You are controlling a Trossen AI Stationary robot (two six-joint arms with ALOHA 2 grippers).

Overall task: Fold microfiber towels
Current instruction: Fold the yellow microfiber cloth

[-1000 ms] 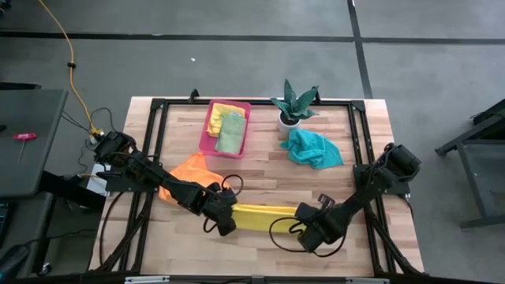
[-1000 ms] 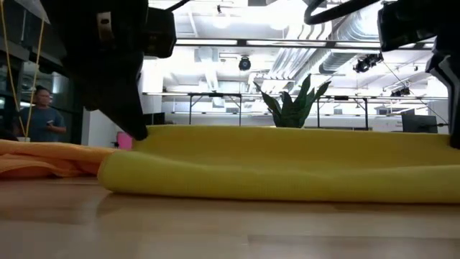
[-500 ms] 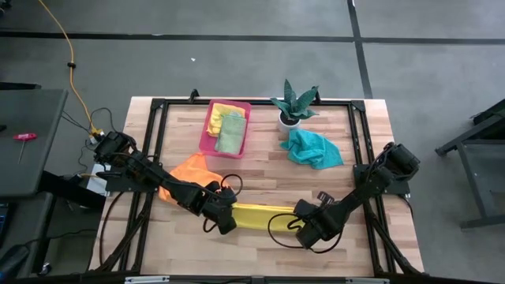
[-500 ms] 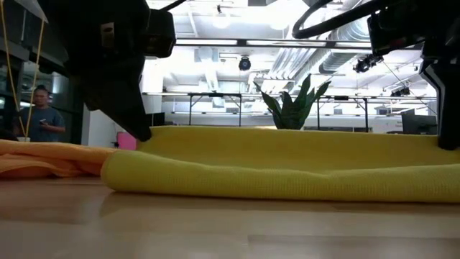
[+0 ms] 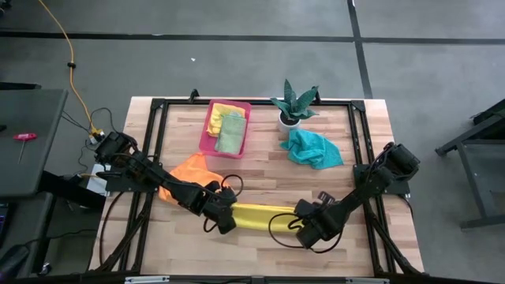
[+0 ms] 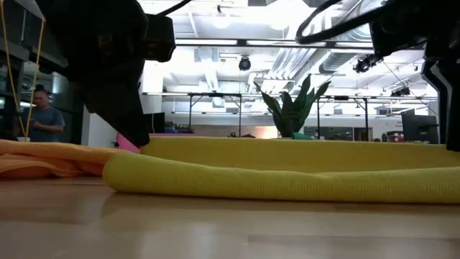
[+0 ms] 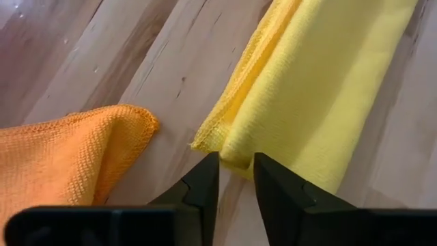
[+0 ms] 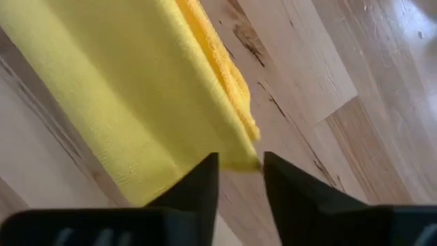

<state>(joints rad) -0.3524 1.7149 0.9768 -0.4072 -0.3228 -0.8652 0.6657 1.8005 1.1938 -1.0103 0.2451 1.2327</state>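
Up front on the wooden surface (image 5: 260, 185), the folded yellow towel (image 5: 260, 215) lies in a long strip. Left gripper (image 7: 235, 174) sits at its left end, fingers slightly parted, with the corner's edge right at the gap. Right gripper (image 8: 239, 171) is at the other end, fingers also a little apart, the towel's corner at the gap. Just beyond the left end, the orange towel (image 5: 189, 172) lies crumpled. Farther back is the teal towel (image 5: 313, 148), and the pink tray (image 5: 210, 126) holds a yellow and a green towel.
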